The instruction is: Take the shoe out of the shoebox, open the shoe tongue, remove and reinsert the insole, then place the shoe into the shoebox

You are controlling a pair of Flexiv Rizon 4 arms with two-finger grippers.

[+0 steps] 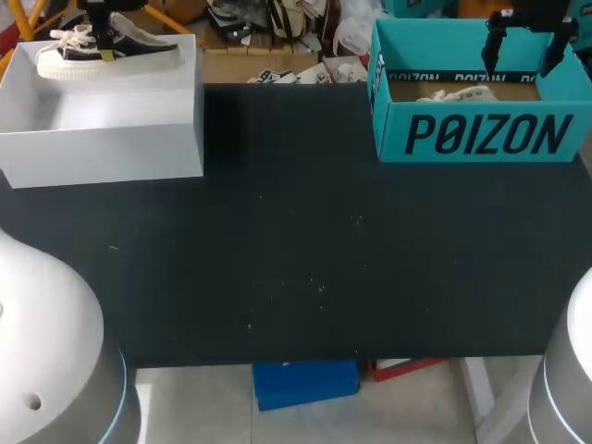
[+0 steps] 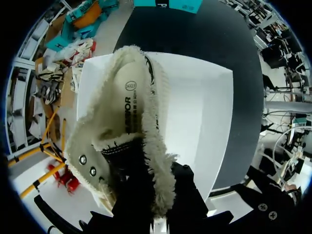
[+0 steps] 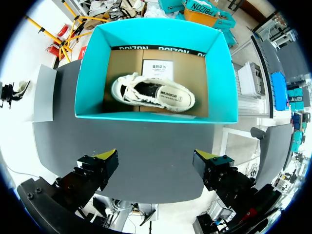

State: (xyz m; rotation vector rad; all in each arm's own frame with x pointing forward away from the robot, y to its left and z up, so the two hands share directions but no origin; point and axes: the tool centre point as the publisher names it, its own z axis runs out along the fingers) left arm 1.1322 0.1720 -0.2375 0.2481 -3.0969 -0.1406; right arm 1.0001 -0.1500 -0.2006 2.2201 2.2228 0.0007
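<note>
A black low shoe with white laces, a white sole and a fleece lining hangs over the open white box. My left gripper is shut on its collar; in the left wrist view the fleece hides the fingertips of the left gripper. A second, matching shoe sits upright inside the teal shoebox at the back right. My right gripper hangs open above that shoebox's near wall, nothing between its fingers. The head view shows the right gripper over the box.
The white box stands at the table's back left corner and the teal shoebox at the back right. Between and in front of them lies the dark table top. A paper card lies in the teal box behind the shoe.
</note>
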